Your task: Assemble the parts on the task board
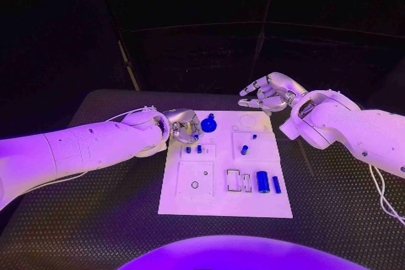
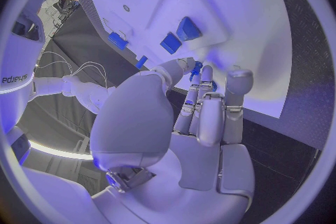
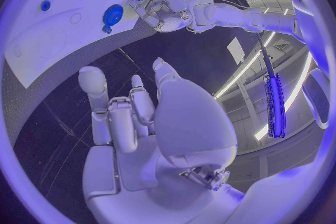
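The white task board (image 1: 226,191) lies in the middle of the table. My left hand (image 1: 181,129) hovers at its far left corner and pinches a small blue part (image 2: 195,70) between thumb and fingertips. Just right of that hand a round blue gear-like part (image 1: 208,125) sits on the board. Small blue pegs (image 1: 199,148) (image 1: 244,150) stand mid-board, and a blue cylinder (image 1: 263,180) and a thin bar (image 1: 276,184) lie nearer me. My right hand (image 1: 266,91) is raised beyond the board's far right corner, fingers spread and holding nothing; its fingers (image 3: 133,117) are apart over the dark table.
The black mesh table (image 1: 101,223) surrounds the board on all sides. A thin white cable (image 1: 118,115) runs along my left arm. Recesses and holes (image 1: 195,185) mark the board's near left part.
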Controlling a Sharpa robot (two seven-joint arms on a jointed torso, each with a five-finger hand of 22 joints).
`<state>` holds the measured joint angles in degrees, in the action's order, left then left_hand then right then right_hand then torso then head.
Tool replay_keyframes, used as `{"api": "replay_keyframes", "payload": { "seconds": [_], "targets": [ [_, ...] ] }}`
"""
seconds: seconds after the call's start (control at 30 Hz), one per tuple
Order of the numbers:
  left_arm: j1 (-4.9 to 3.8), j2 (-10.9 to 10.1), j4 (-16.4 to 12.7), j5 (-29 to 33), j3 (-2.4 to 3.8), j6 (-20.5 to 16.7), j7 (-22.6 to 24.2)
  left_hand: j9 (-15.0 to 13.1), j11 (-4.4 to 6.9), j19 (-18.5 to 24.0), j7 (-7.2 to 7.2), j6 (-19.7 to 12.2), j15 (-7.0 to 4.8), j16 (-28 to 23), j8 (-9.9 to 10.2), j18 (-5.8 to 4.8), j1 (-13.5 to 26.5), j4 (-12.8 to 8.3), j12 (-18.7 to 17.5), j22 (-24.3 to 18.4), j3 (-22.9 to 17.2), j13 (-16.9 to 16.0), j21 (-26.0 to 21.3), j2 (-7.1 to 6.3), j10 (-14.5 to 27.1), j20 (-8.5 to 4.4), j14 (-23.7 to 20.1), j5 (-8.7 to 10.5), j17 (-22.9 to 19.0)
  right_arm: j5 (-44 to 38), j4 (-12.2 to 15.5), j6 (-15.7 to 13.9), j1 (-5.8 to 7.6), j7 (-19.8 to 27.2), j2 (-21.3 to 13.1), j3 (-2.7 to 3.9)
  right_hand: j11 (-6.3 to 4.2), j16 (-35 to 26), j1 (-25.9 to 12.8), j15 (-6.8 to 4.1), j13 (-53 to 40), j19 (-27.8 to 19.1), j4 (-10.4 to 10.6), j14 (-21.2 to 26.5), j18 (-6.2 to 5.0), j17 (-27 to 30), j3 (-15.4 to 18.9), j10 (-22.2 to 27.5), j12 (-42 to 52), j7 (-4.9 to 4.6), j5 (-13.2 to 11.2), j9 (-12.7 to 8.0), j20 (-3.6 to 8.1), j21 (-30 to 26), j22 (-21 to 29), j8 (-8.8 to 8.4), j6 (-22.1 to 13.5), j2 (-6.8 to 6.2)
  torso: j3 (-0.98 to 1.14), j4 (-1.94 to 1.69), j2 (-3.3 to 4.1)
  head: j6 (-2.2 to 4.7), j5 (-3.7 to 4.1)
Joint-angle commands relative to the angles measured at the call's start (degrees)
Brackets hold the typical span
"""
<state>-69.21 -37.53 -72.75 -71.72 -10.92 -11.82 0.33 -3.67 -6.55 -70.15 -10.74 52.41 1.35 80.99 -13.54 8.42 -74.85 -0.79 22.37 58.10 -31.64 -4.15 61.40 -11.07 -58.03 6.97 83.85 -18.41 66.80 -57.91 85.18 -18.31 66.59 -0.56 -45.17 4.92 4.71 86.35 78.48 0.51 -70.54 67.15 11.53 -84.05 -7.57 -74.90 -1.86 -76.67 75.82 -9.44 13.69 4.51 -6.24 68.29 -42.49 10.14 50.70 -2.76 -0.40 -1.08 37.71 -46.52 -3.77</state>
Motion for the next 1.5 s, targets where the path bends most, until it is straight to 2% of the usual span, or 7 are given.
{"api": "replay_keyframes", "payload": {
  "seconds": [0.03, 0.53, 0.9, 1.17, 1.3, 1.4, 1.5],
  "targets": [
    [-0.04, 0.1, 0.0, 0.2, 0.03, 0.4, -0.1, -0.1, -0.11, 0.1, -0.27, -0.2, 0.39, -0.1, 0.3, -0.4, 0.5, 0.2, -0.4, -0.1, -0.1, 0.1, -0.5, -0.31, 0.5, 0.57, -0.1, 0.04, -0.2, 0.1, 0.0, 0.2, 0.1, 0.4, 0.0, 0.03, -0.31, -0.2, -0.1, -0.45, 0.0, -0.3, 0.1, -3.9, -0.73, -6.1, 0.2, 0.0, 0.0, 0.07, 0.3, 0.0, 0.03, -0.3, 0.1, 0.19, 0.3, 0.66, -0.03, -0.02, 0.0, 0.05, -0.06],
    [0.03, -0.1, -0.1, 0.2, 0.03, 0.0, 0.1, -0.2, -0.4, 0.3, -0.53, 0.0, 0.65, -0.2, 0.5, -0.31, 0.6, 0.3, -1.0, -0.4, 0.0, 0.2, -0.8, -0.49, 0.9, 0.84, -0.3, 0.05, -0.6, 0.1, -0.1, 0.2, 0.1, 0.4, 0.0, 0.02, -0.31, -0.2, -0.1, -0.45, 0.0, -0.3, 0.1, -3.9, -0.73, -6.1, 0.2, 0.0, 0.0, 0.07, 0.3, 0.0, 0.03, -0.3, 0.1, 0.19, 0.3, 0.66, -0.04, -0.01, 0.04, 0.11, -0.15],
    [-0.01, -1.6, -1.1, 0.2, 0.09, -0.2, -0.3, -0.1, -1.69, 3.1, -1.39, -1.0, 1.69, -2.3, 1.6, 0.68, 0.7, 0.2, -4.2, -4.4, 1.6, 0.5, -5.2, -0.79, 6.4, 1.85, -2.0, 0.07, -5.1, 0.0, -0.5, 0.7, 0.1, -0.4, -0.7, 0.02, -0.37, -1.6, 0.1, -0.52, 2.9, -1.9, 0.3, -3.3, -1.25, -3.4, 0.7, 2.1, -2.3, 0.13, 0.3, 0.0, 0.08, -2.1, 3.3, 0.41, 0.2, 0.52, -0.09, -0.02, 0.01, 0.39, -0.1],
    [-0.66, -3.9, -2.2, 1.0, 0.54, -0.3, -0.7, -0.2, -2.0, 4.3, -1.63, -1.0, 1.92, -3.2, 1.7, 1.1, 0.2, 0.2, -5.0, -6.3, 3.0, 0.5, -7.2, -0.43, 8.3, 2.09, -2.7, 0.03, -7.0, -1.5, -1.5, 1.3, 0.1, -1.7, -1.7, 0.01, -0.86, -4.1, 1.9, -1.07, 21.9, -4.2, 1.0, -2.4, -2.08, 0.4, 1.3, 12.7, -19.3, 0.53, -0.3, -0.1, 0.51, -6.2, 9.3, 1.29, 0.2, 0.71, -0.1, -0.02, -0.04, 0.81, 0.08],
    [-1.31, -5.1, -2.4, 2.4, 0.91, -0.9, -0.5, -0.3, -2.0, 4.3, -1.65, -0.6, 1.92, -3.2, 1.6, 1.13, 0.0, 0.2, -4.9, -6.4, 3.1, 0.5, -7.4, -0.09, 8.2, 2.11, -2.7, -0.01, -7.0, -5.1, -2.0, 3.0, 0.1, -2.5, -2.1, -0.05, -1.31, -6.7, 4.7, -1.45, 32.8, -5.8, 0.7, -1.5, -2.74, 4.2, 0.3, 18.2, -32.0, 0.88, -1.0, 0.1, 0.93, -9.1, 13.7, 2.29, 2.5, 1.01, -0.12, -0.07, -0.02, 1.07, 0.24],
    [-1.97, -6.2, -2.3, 6.6, 1.09, -2.2, 0.8, -0.4, -1.79, 4.0, -1.47, 0.1, 1.76, -3.1, 1.2, 1.11, -0.5, 0.2, -4.1, -6.2, 2.8, 0.3, -7.3, 0.55, 7.1, 2.02, -2.5, -0.06, -6.6, -9.3, -1.4, 4.6, 0.1, -3.0, -2.6, -0.71, -1.11, -7.9, 7.5, -1.46, 38.8, -6.2, 0.2, -1.3, -2.91, 5.8, -1.1, 20.2, -40.4, 0.94, -1.8, 0.0, 1.03, -10.4, 15.4, 2.47, 4.1, 0.94, 0.0, -0.08, 0.01, 1.45, 0.36],
    [-2.62, -7.4, -2.4, 17.4, 1.17, -4.1, 4.7, -0.6, -1.13, 5.2, -0.88, 1.5, 1.25, -4.1, 0.6, 1.59, -0.5, 0.4, -2.4, -8.1, 2.2, -0.1, -9.2, 1.06, 4.1, 1.64, -3.3, -0.04, -8.7, -16.6, -0.7, 5.6, -0.2, -3.4, -3.2, -1.13, -0.33, -8.3, 11.1, -1.07, 47.6, -5.8, -0.9, -1.6, -2.93, 5.9, -4.4, 18.4, -50.9, 0.72, -2.9, -0.3, 0.78, -10.9, 15.8, 1.95, 5.7, 0.42, 0.03, 0.08, -0.07, 1.78, 1.15]
  ]
}}
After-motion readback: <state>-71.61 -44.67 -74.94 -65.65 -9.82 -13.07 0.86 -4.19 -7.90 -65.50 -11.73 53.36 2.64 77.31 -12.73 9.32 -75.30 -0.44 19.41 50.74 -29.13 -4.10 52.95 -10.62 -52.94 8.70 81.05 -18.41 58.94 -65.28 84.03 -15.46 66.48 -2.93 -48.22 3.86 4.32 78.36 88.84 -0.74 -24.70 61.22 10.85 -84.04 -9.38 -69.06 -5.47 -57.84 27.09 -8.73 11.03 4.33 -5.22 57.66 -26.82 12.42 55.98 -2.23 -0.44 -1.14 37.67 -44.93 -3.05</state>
